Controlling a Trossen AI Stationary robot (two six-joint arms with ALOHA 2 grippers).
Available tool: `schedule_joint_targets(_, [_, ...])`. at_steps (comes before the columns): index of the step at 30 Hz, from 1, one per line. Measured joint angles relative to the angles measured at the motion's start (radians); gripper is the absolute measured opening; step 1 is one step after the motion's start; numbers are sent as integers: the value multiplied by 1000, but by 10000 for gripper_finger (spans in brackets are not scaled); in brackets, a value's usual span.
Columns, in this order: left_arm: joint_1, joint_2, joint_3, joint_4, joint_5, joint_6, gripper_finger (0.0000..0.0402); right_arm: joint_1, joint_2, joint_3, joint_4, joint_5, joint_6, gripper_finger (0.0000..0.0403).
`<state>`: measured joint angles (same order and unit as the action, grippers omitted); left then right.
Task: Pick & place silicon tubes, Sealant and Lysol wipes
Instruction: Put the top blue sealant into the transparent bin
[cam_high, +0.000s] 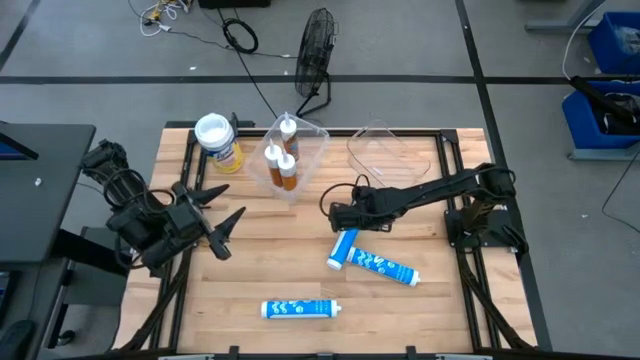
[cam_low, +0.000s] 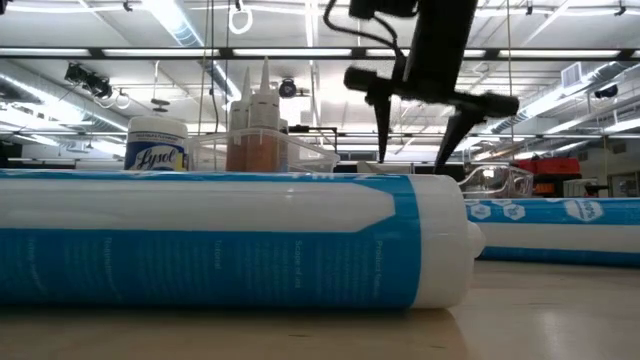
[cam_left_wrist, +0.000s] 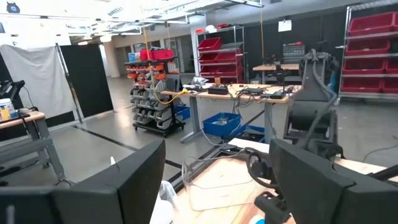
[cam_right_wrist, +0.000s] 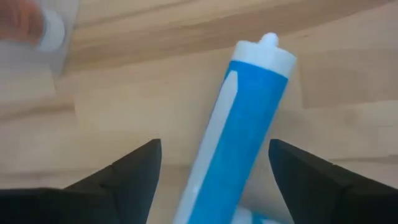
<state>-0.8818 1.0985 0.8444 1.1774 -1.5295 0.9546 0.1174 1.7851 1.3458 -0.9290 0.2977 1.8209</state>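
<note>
Right gripper (cam_right_wrist: 211, 168) open over sealant tube (cam_right_wrist: 233, 130), aligned lengthwise.

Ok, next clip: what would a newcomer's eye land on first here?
Probably the three blue-and-white sealant cartridges lying on the wooden table, especially the one under the right gripper, whose open fingers hang directly above it. Next, the yellow Lysol wipes canister with its white lid at the far left, beside a clear plastic bin holding three orange-brown tubes. The left gripper waits open near the left edge.
</note>
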Motion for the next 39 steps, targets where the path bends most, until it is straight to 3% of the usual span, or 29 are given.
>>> schedule_joint_targets(9, [0, 0, 0, -19, 3, 0, 291, -38, 0, -125, 85, -4, 131, 285])
schedule_joint_targets(20, [9, 0, 0, -55, 7, 2, 291, -73, 0, -252, 267, -27, 151, 284])
schedule_joint_targets(34, [15, 0, 0, -57, 7, 1, 291, -101, 0, -289, 294, -28, 138, 281])
schedule_joint_targets(39, [15, 0, 0, -56, 7, 0, 291, -108, 12, -288, 302, -26, 109, 248])
